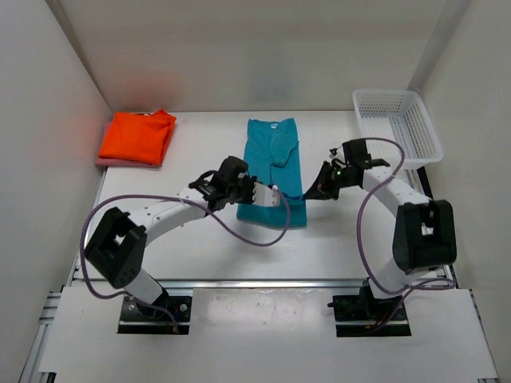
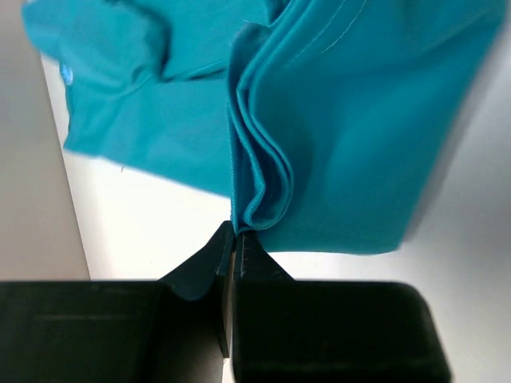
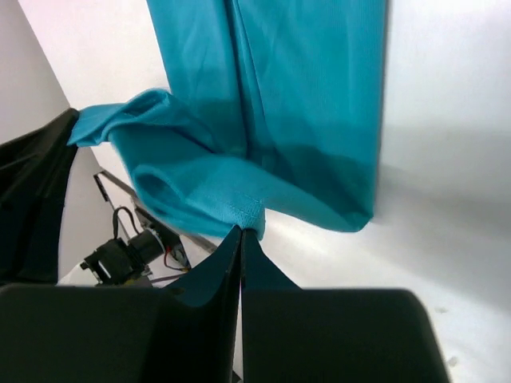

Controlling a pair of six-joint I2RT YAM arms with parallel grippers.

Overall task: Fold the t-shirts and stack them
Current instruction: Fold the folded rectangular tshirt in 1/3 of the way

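The teal-blue t-shirt (image 1: pixel 271 159) lies as a long narrow strip down the middle of the table, with one sleeve flopped across its top. My left gripper (image 1: pixel 270 191) is shut on the near left corner of its hem (image 2: pixel 263 191), where layers of cloth bunch at the fingertips. My right gripper (image 1: pixel 310 194) is shut on the near right corner (image 3: pixel 239 207), lifting it a little off the table. At the far left the orange t-shirt (image 1: pixel 137 136) lies folded on top of the pink one (image 1: pixel 104 159), of which only an edge shows.
A white lattice basket (image 1: pixel 397 124) stands at the far right corner. White walls close in the table on the left, back and right. Both arms' cables loop over the near half of the table.
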